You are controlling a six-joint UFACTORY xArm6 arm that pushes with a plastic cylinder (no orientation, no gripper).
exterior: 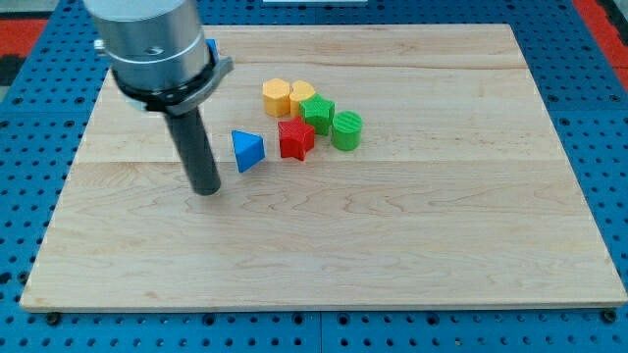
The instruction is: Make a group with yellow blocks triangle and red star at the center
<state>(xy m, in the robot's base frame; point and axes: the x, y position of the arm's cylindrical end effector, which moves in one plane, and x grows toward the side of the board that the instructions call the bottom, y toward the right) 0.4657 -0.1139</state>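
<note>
A red star block (pixel 295 139) lies near the board's upper middle. A blue triangle block (pixel 246 150) lies just to its left, a small gap apart. Two yellow blocks (pixel 278 97) (pixel 301 95) sit side by side above the star; their exact shapes are hard to make out. A green star-like block (pixel 318 114) touches the red star's upper right, and a green round block (pixel 346 129) sits to its right. My tip (pixel 206 189) rests on the board left of and slightly below the blue triangle, apart from it.
A blue block (pixel 210 48) shows partly behind the arm's grey housing at the view's upper left. The wooden board (pixel 392 245) lies on a blue perforated base.
</note>
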